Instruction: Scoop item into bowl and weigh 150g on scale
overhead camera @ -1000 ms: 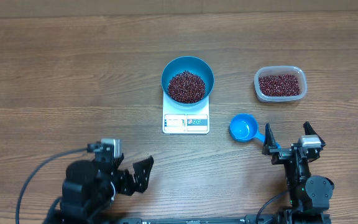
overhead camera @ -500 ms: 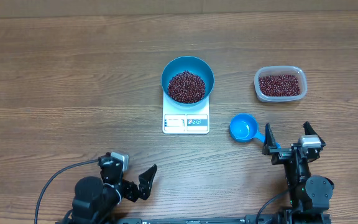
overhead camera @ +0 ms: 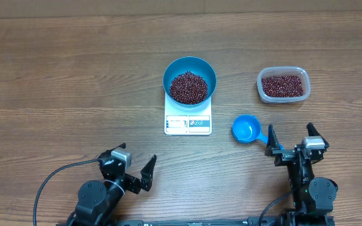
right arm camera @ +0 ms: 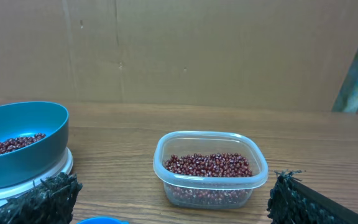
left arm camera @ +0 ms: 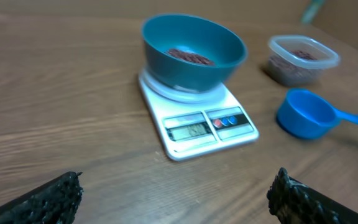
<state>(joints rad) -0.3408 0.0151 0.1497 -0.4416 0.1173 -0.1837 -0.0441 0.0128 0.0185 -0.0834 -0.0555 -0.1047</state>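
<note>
Overhead: the blue bowl (overhead camera: 170, 70) sits on the white scale (overhead camera: 188, 124) at mid-desk (overhead camera: 74, 75), with a heap of red-brown beans (overhead camera: 188, 87) inside it. The empty blue scoop (overhead camera: 245, 129) lies right of the scale. Its handle runs toward me and rightward, ending just beside the right gripper (overhead camera: 290, 139), which is spread wide and holds nothing. The clear tub (overhead camera: 261, 83) of spare beans lies beyond the scoop. The left gripper (overhead camera: 137, 171), equally wide and empty, is well apart from the scoop, so the right arm is judged the nearer one for any further scooping.

Left wrist: bowl and scale lie ahead, but the display is too blurred to read.

Right wrist: the tub sits straight ahead, the bowl to the left, and only a sliver of the scoop shows at the bottom edge.
</note>
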